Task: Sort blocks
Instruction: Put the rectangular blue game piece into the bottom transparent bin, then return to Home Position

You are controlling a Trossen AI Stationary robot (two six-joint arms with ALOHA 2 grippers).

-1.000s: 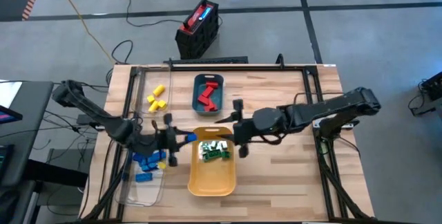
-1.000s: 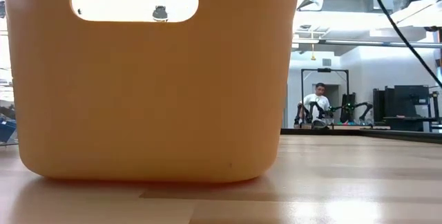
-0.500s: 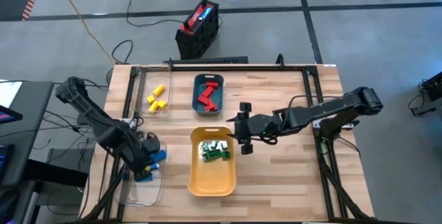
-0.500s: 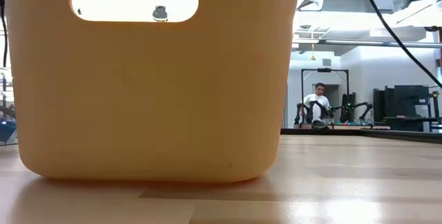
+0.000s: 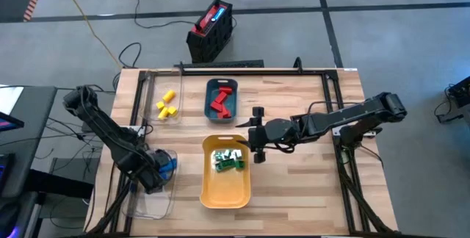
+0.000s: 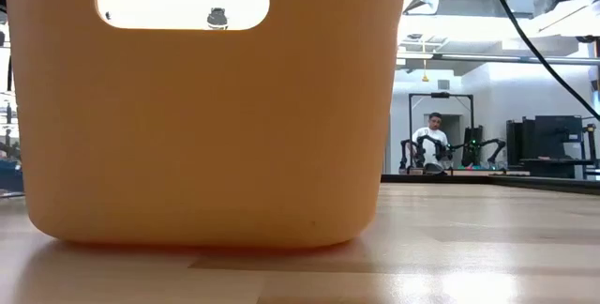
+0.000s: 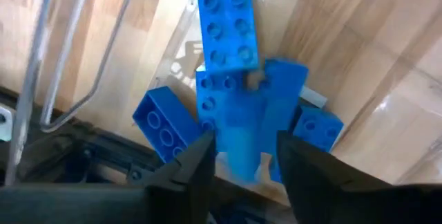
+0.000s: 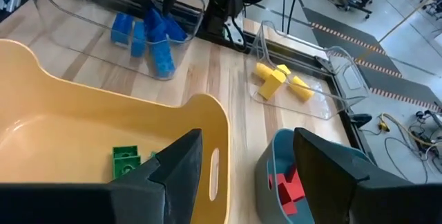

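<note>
since the earlier frame left gripper (image 5: 156, 173) has pulled back over the clear tray (image 5: 150, 201), fingers parted above blue blocks (image 7: 228, 86) inside; right gripper (image 5: 256, 136), fingers open, beside yellow tray (image 5: 224, 190).

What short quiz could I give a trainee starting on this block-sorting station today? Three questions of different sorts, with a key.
1. True or false: the green blocks lie in the yellow tray.
2. Which tray holds the red blocks? A) teal tray B) clear tray C) yellow tray
3. Fill in: the left gripper is over the ____ blocks.

Key: 1 true; 2 A; 3 blue.
</note>
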